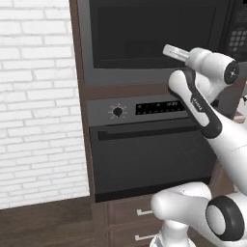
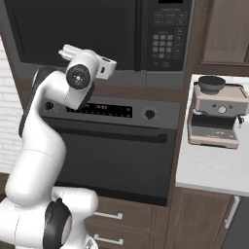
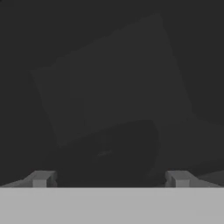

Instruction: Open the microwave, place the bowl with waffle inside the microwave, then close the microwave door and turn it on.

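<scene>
The microwave sits built in above the oven, with its keypad at the right. Its door is shut, the wide black window facing me. My gripper is raised in front of the door's lower part, pointing at the window. In the hand view the gripper is open, its fingertips wide apart with nothing between them, and the dark glass is close ahead. In the right base view the gripper is over the window's lower edge. The bowl with waffle is out of view.
An oven with a knob and display strip sits right under the microwave, with drawers below it. A coffee machine stands on the white counter to the right. A white brick wall lies to the left.
</scene>
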